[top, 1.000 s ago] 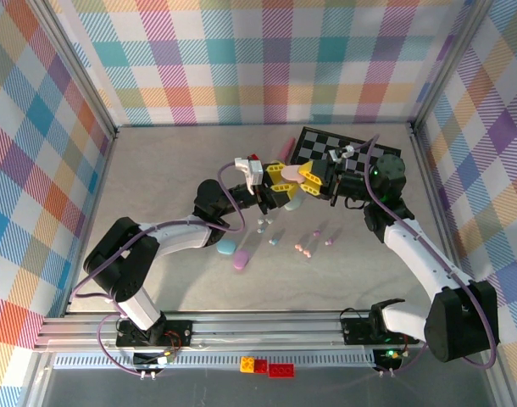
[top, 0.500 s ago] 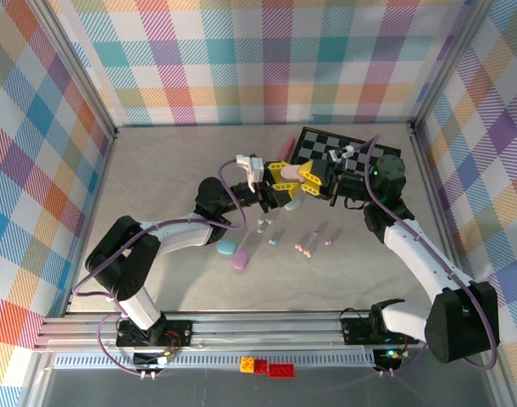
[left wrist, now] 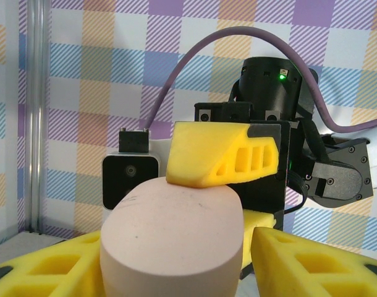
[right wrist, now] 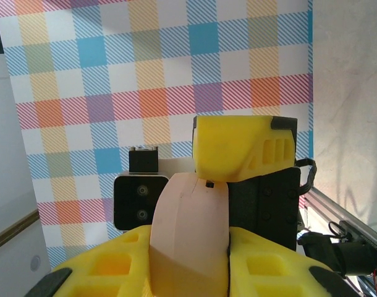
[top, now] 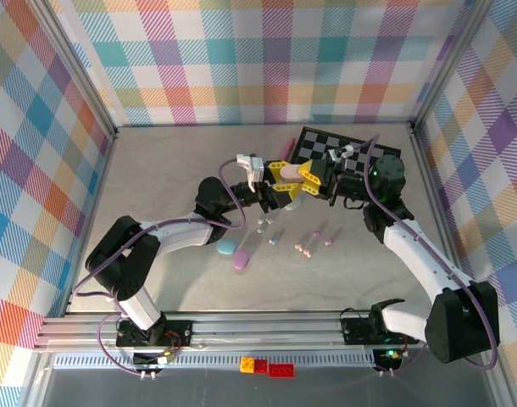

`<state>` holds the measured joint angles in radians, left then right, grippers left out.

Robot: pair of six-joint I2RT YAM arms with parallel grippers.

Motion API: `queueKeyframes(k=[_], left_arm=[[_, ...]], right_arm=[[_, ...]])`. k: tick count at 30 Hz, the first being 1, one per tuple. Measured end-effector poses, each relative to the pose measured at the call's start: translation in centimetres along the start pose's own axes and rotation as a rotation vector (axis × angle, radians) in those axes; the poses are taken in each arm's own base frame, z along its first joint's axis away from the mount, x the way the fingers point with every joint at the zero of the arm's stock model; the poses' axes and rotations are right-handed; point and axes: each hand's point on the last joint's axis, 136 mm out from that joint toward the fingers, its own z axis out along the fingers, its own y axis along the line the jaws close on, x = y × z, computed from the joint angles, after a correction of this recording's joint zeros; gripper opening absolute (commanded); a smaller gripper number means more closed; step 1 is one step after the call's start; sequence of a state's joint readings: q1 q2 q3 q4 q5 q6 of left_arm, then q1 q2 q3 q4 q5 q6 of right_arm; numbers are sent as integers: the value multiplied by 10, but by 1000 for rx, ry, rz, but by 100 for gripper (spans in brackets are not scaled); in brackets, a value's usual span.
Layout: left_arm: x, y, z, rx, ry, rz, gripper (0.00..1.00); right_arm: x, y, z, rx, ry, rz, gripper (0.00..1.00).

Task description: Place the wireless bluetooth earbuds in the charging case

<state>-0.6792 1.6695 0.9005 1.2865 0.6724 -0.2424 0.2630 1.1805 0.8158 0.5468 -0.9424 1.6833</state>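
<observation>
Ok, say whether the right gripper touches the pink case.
Touching. The right wrist view shows the pink case wedged inside the right gripper, flush against both jaws.

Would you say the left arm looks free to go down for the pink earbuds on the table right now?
Probably not yet: the left gripper straddles the pink case that the right gripper clamps, so it would have to back away first. The pink earbuds themselves lie uncovered, nothing above them.
</observation>
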Motion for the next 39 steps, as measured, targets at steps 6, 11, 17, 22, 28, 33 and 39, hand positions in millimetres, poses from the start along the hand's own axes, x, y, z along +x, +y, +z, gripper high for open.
queueKeyframes(k=[6,11,17,22,28,33,39], left_arm=[[0,0,0,-2,-1,0,43],[-1,0,0,1,-2,2,37],[0,-1,0,1,-1,5,36],[5,-1,-3,-3,11,7,35],[9,-6,-12,-12,31,4,35],[4,-18,-23,-26,75,21,35],[0,-32,-36,-26,121,37,34]], right_arm=[[1,1,0,-4,2,-3,2],[2,2,-1,-5,2,-6,11],[2,0,-1,14,-12,-10,72],[2,9,-4,51,-55,-81,89],[2,23,-13,191,-109,-311,100],[2,33,-29,399,-152,-668,99],[25,18,-36,535,-30,-1024,99]])
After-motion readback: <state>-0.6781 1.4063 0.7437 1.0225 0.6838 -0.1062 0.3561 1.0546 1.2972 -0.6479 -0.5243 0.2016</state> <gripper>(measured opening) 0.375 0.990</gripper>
